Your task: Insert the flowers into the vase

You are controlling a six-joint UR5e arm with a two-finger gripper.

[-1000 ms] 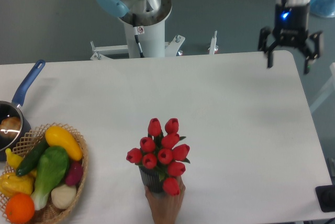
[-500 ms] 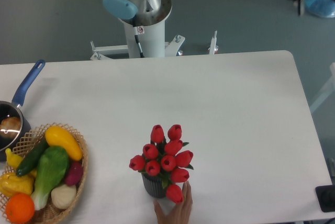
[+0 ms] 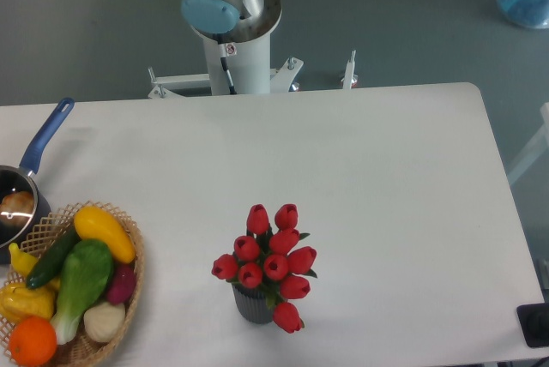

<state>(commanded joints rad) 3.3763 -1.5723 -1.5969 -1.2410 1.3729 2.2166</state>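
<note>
Red flowers [image 3: 270,260] upright in the dark vase [image 3: 251,304] near a basket [image 3: 129,285]

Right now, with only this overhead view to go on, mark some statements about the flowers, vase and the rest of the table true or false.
1. The flowers stand in the vase. True.
2. The vase lies tipped on its side. False: it stands upright, near the table's front edge.
3. The tool is clamped on the flower stems. False: no tool is in view, only the arm's base behind the table.
4. A basket of vegetables sits left of the vase. True.
5. The blue-handled pot is at the table's right edge. False: it is at the left edge.
</note>
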